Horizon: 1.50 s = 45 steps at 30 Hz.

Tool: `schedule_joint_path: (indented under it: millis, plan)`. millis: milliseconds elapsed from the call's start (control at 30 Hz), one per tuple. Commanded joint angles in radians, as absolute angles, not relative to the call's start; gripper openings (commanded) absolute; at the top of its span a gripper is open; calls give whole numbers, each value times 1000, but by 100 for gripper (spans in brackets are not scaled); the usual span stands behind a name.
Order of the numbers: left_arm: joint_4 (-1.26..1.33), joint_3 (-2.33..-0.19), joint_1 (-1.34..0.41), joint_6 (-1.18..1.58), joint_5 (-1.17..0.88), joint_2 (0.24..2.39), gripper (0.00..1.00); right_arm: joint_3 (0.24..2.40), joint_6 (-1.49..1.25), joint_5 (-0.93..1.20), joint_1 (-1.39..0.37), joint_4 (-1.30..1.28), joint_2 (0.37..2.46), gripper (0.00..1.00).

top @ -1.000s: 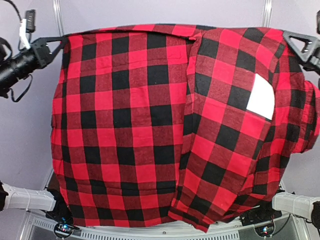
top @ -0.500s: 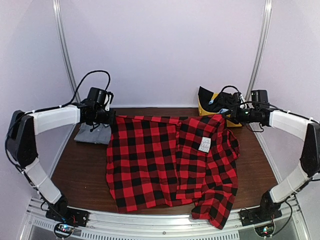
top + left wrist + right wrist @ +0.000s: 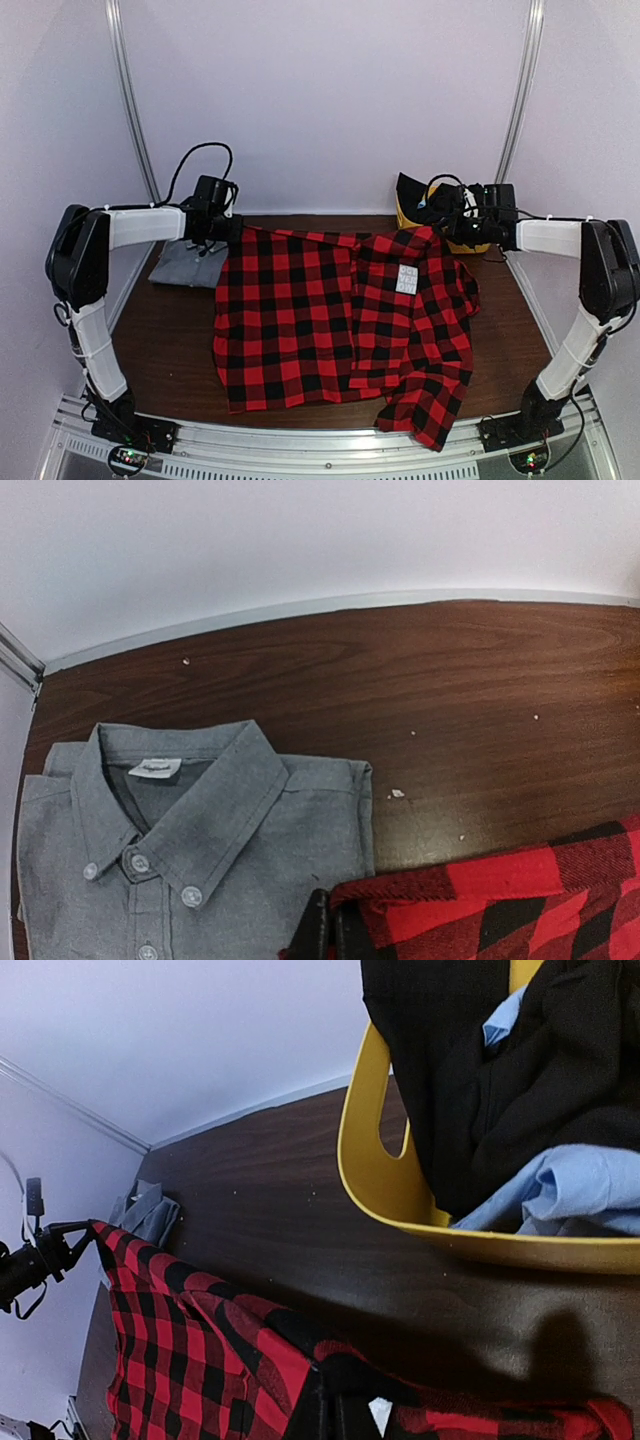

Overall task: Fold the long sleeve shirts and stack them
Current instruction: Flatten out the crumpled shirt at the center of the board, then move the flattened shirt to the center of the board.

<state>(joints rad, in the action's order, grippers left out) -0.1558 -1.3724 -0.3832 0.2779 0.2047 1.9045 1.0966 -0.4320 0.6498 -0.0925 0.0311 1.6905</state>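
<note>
Grey shirt (image 3: 240, 850) buttons (image 3: 191, 896), left wrist only

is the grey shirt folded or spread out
Folded: the grey shirt lies as a neat compact rectangle, collar on top and buttoned, with no sleeves showing.

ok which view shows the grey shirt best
The left wrist view: the grey shirt lies folded right below the camera, with its collar, buttons and neck label clear. The top external view shows only a small grey patch below the left arm; the right wrist view shows a far-off sliver.
</note>
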Motion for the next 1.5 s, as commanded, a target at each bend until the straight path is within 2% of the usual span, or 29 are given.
schedule_joint_path:
  millis: [0, 67, 133, 233, 367, 500, 567, 767, 967, 1200, 1467]
  plan:
    - [-106, -1433, -363, 262, 239, 1947, 0, 1177, -418, 594, -99, 94, 1712, 0]
    - [-108, -1454, -361, 261, 238, 1965, 2, 1206, -415, 586, -100, 81, 1734, 1]
    - [-124, -1479, -360, 263, 235, 1987, 9, 1232, -410, 582, -99, 64, 1754, 6]
    - [-136, -1491, -359, 270, 214, 1997, 20, 1250, -402, 554, -100, 32, 1759, 18]
    - [-144, -1485, -353, 300, 169, 1975, 36, 1266, -382, 489, -100, -32, 1734, 43]
    - [-142, -1467, -351, 318, 148, 1914, 55, 1262, -348, 399, -100, -104, 1676, 54]
    - [-142, -1445, -352, 329, 133, 1881, 61, 1237, -343, 384, -100, -116, 1634, 57]
    - [-76, -1292, -353, 391, -62, 1749, 67, 1061, -346, 396, -136, -100, 1503, 60]
    - [74, -1018, -408, 454, -237, 1584, 73, 868, -372, 389, -237, -74, 1423, 59]
    - [202, -708, -622, 566, -209, 1447, 74, 682, -455, 381, -297, -26, 1413, 57]
    - [287, -562, -717, 651, -205, 1487, 73, 488, -571, 422, -300, 107, 1442, 56]
